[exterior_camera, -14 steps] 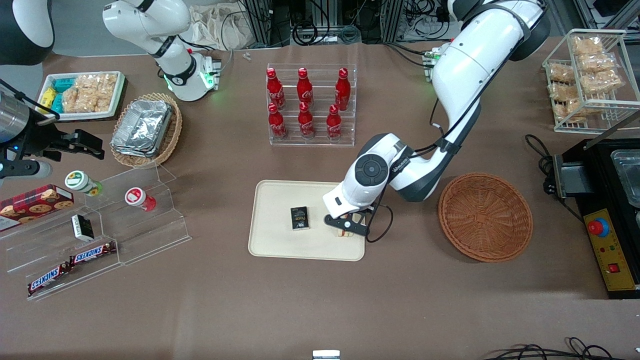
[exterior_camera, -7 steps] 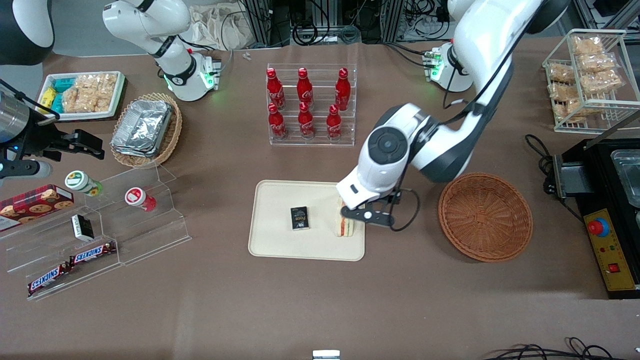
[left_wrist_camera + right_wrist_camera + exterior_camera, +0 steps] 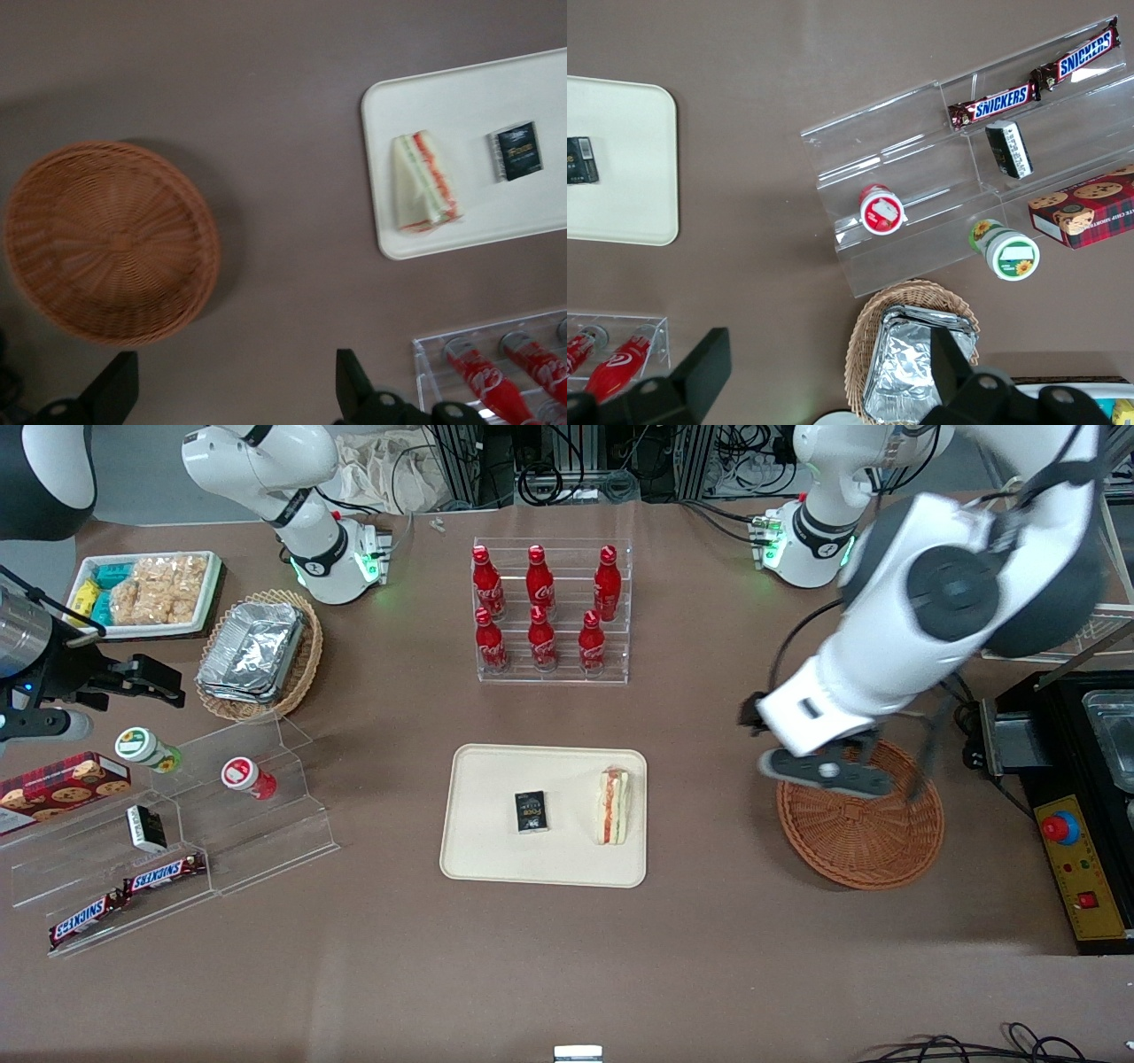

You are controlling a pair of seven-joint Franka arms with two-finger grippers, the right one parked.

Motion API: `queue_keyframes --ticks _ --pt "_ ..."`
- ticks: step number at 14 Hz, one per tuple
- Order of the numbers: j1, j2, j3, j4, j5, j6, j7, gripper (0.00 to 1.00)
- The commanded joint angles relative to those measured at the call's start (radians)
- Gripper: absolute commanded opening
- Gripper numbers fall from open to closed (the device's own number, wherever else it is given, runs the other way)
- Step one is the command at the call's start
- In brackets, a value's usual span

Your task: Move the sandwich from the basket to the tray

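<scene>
Front view shows a brown table with the cream tray near its middle. On the tray lies the sandwich, a white wedge with orange-red filling, resting close to the tray edge that faces the working arm's end of the table. Beside it on the same tray, toward the parked arm's end, sits a small black packet, apart from the sandwich. The round orange-brown basket stands on the table well apart from the tray, toward the working arm's end, and holds nothing. The gripper hangs in the air above the basket's rim on the side farther from the front camera, raised off the table. Its two fingers are spread wide with nothing between them; in the wrist view the dark fingertips show far apart over bare tabletop, with the basket and the tray both in sight and the sandwich standing on its edge on the tray. Farther from the front camera than the tray, a clear rack holds red cola bottles.
</scene>
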Motion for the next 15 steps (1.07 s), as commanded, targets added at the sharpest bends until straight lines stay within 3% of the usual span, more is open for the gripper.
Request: queue_keyframes --ticks 1,3,6,9,15 --pt "0.066 -0.092 0.000 -0.029 0.001 -0.050 0.046 1.00" --pt "0.104 -0.107 0.006 -0.028 0.050 -0.091 0.026 1.00" --pt "0.149 -0.106 0.017 0.021 0.055 -0.153 0.024 1.00" --pt "0.150 -0.106 0.064 0.025 0.039 -0.203 0.011 1.00" --pt "0.193 -0.129 0.069 0.023 0.019 -0.208 0.026 1.00"
